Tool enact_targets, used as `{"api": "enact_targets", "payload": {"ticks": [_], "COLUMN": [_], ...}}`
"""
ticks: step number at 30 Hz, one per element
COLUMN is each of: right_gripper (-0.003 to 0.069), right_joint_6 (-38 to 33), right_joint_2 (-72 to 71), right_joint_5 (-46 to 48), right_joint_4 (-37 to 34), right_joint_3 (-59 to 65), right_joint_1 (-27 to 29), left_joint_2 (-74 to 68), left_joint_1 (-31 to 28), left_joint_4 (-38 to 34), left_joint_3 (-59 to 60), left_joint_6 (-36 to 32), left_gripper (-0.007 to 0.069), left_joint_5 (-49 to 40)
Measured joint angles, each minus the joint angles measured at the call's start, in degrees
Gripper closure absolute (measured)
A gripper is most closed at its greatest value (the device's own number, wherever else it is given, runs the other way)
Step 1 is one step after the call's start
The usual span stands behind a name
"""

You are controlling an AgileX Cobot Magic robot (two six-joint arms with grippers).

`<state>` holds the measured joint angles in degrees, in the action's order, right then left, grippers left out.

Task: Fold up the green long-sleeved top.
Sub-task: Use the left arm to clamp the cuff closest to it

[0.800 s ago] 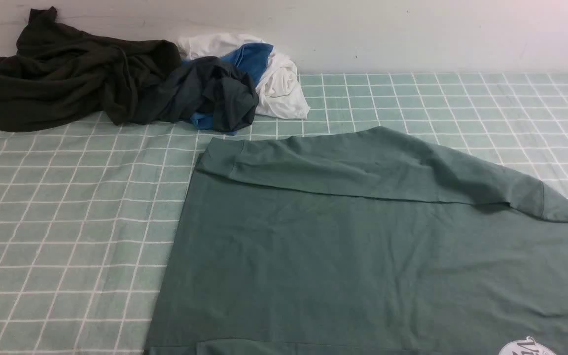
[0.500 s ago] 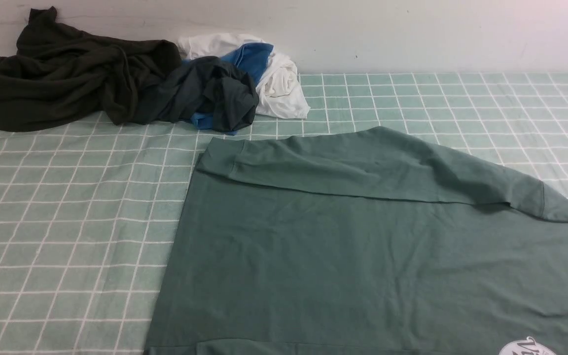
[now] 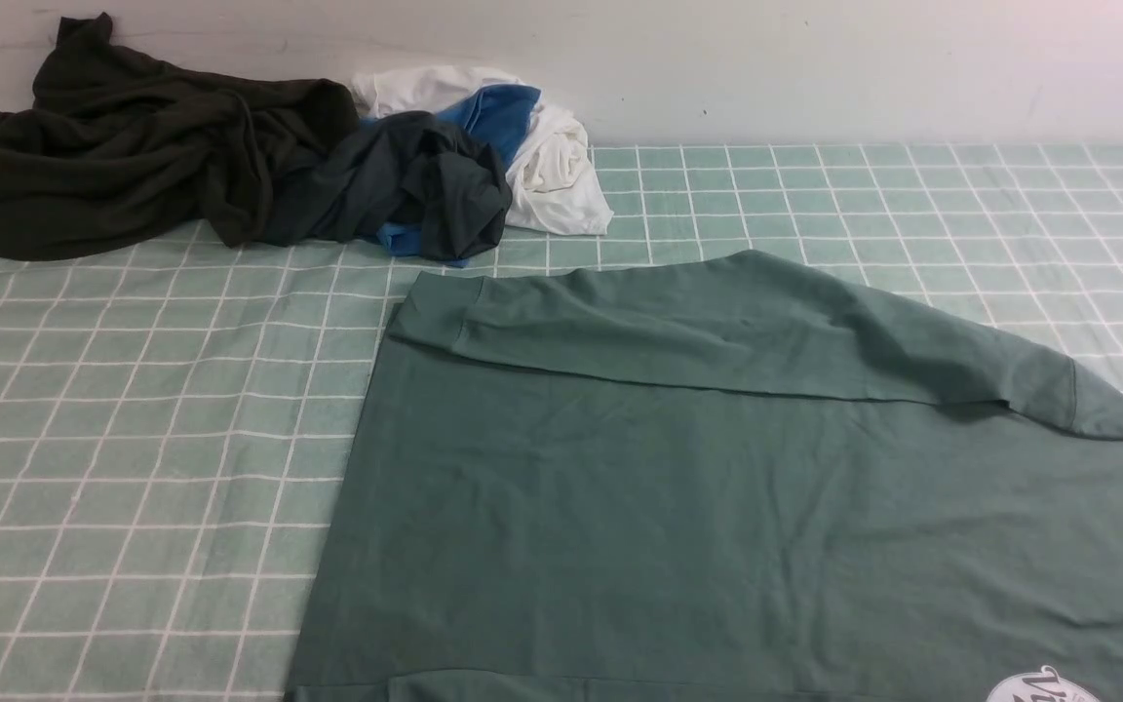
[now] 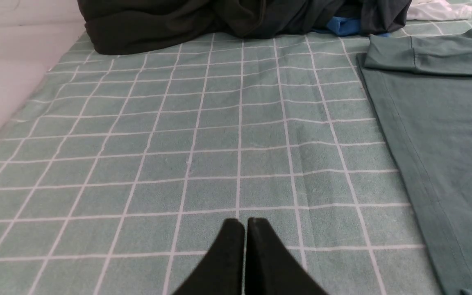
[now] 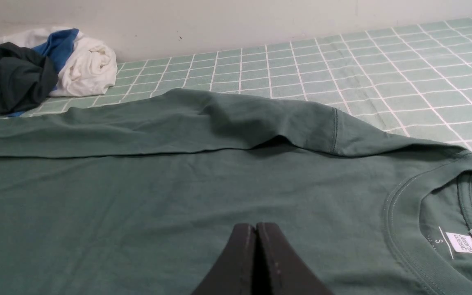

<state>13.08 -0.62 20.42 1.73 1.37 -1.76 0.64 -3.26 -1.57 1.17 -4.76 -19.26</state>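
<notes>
Since the earlier frame, no displacement is discernible in the front view. The green long-sleeved top [image 3: 600,507] lies spread flat on the grid-patterned cloth [image 3: 133,439], reaching from the cloth's middle to its near edge, with the collar toward the right edge. Its far sleeve [image 3: 659,331] is folded inward along the far side of the body; a strip of folded fabric [image 3: 522,687] shows along the near side. Part of a white round logo [image 3: 1039,687] is visible near the cloth's near right corner. The left gripper [image 4: 239,223], fingertips together and empty, is above the cloth beside the top. The right gripper [image 5: 256,227], likewise closed and empty, is over the top's body. At the far left corner lie a dark olive-black garment [image 3: 133,146], a dark grey-and-blue garment [image 3: 406,185] and a white garment [image 3: 561,175].
</notes>
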Motion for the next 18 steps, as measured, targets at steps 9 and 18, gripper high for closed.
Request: {"api": "enact_targets", "payload": {"ticks": [9,18], "right_gripper": [0.0673,0.0673], "right_joint_6": [0.00,0.00], "right_joint_2": [0.00,0.00], "right_joint_5": [0.00,0.07], "right_joint_4": [0.19,0.73], "right_joint_3": [0.00,0.00], "right_joint_1": [0.00,0.00], "left_joint_2": [0.00,0.00], "left_joint_1": [0.00,0.00], "left_joint_4": [0.00,0.00], "left_joint_3": [0.00,0.00], "left_joint_6": [0.00,0.00], "left_gripper": [0.0627,0.0627], "left_joint_5": [0.00,0.00]}}
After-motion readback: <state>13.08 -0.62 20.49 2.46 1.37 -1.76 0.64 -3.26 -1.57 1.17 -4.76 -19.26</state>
